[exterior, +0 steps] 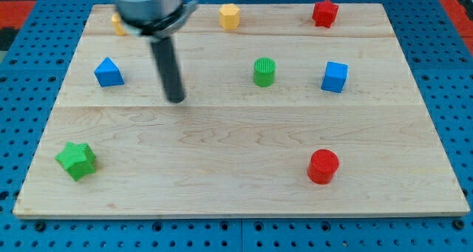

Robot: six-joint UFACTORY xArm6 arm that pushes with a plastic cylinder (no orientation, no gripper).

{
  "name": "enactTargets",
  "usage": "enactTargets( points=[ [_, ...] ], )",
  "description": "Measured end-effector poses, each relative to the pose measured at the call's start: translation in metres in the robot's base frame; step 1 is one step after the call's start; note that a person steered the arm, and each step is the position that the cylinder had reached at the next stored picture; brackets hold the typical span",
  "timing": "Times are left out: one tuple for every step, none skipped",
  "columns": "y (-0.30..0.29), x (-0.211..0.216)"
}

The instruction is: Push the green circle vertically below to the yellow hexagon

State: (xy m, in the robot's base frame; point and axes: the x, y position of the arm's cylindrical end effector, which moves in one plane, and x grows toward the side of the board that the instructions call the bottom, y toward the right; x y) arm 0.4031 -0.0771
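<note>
The green circle (264,72) stands on the wooden board right of centre in the upper half. The yellow hexagon (230,16) sits near the view's top edge, above the circle and a little to its left. My tip (176,99) rests on the board well to the left of the green circle and slightly lower, touching no block. The dark rod rises from it toward the view's top.
A blue triangular block (109,72) lies left of my tip. A blue cube (335,77) sits right of the green circle. A red star (324,13) is at top right, a red circle (323,166) at lower right, a green star (77,160) at lower left. A yellow block (117,22) shows partly behind the arm.
</note>
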Motion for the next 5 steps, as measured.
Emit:
enactTargets(
  points=[
    [0.033,-0.044],
    [0.092,-0.086],
    [0.148,-0.074],
    [0.135,-0.039],
    [0.091,-0.023]
  ],
)
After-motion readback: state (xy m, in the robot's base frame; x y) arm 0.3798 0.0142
